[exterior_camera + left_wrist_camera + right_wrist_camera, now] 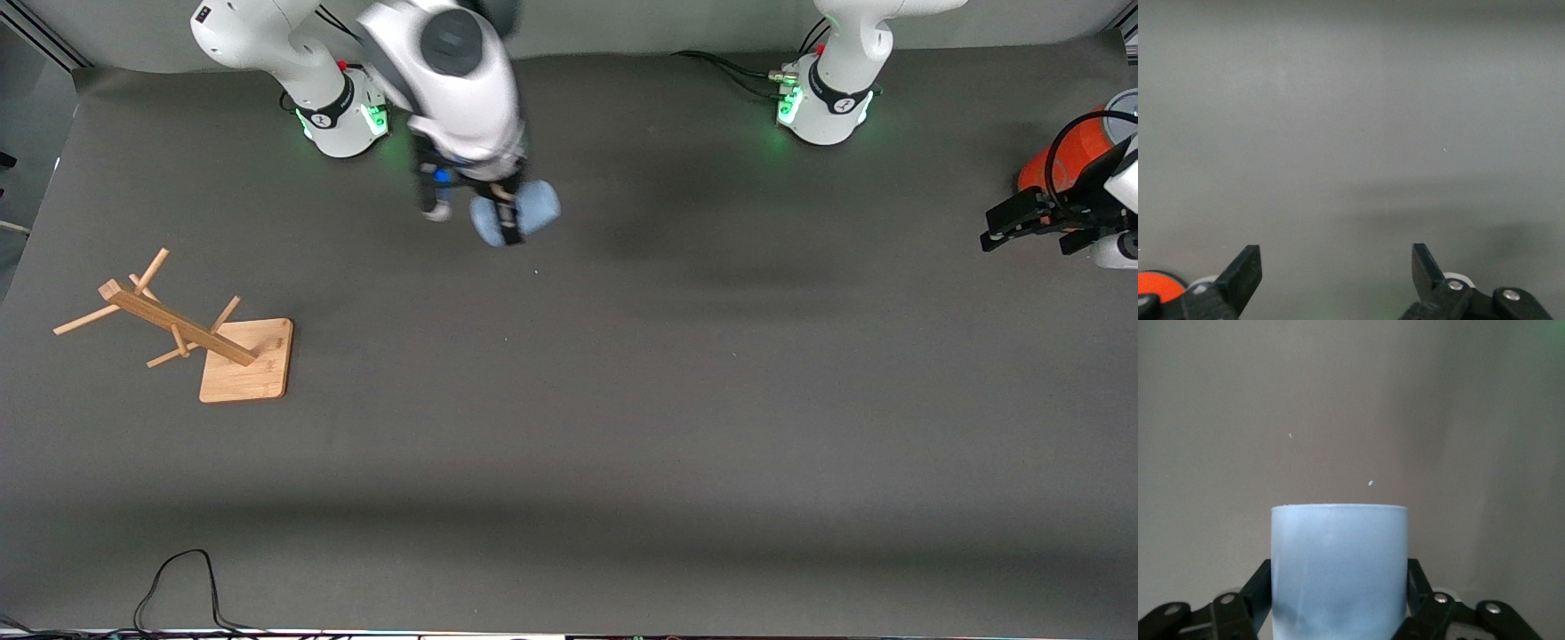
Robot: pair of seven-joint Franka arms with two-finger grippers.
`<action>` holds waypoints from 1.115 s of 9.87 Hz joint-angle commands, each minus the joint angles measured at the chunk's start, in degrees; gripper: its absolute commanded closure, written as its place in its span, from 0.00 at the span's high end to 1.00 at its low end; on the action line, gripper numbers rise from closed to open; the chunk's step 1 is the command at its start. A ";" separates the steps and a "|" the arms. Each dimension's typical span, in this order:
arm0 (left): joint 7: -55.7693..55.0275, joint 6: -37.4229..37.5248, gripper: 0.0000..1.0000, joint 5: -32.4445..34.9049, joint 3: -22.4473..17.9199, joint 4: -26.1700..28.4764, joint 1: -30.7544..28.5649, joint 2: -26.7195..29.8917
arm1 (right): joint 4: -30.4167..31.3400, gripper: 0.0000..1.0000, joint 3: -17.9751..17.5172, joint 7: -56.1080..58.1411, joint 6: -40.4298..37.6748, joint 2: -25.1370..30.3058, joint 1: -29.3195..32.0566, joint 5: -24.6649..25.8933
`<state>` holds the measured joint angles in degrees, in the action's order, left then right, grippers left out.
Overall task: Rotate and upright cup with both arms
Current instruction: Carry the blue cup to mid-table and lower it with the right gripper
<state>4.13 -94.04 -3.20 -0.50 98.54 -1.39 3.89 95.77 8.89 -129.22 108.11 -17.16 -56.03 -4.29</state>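
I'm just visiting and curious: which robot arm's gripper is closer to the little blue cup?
The right one. The right gripper has its fingers shut on the cup. The left gripper waits open at the left arm's end of the table, beside the orange cylinder.

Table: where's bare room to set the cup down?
Bare mat spans the middle, between the wooden rack and the left hand, down to the cable. Crowded: by the right hand gripping the cup, and around the orange cylinder.
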 commanded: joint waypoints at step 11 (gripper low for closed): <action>-0.17 -2.73 1.00 -0.58 -0.21 1.22 -0.28 -0.64 | -23.87 0.56 0.96 -23.98 4.47 -36.18 -7.43 2.71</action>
<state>4.08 -96.23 -3.26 -0.70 99.21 -1.53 2.59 74.59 9.31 -151.27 112.69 -51.46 -62.99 -2.40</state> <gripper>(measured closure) 0.000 0.185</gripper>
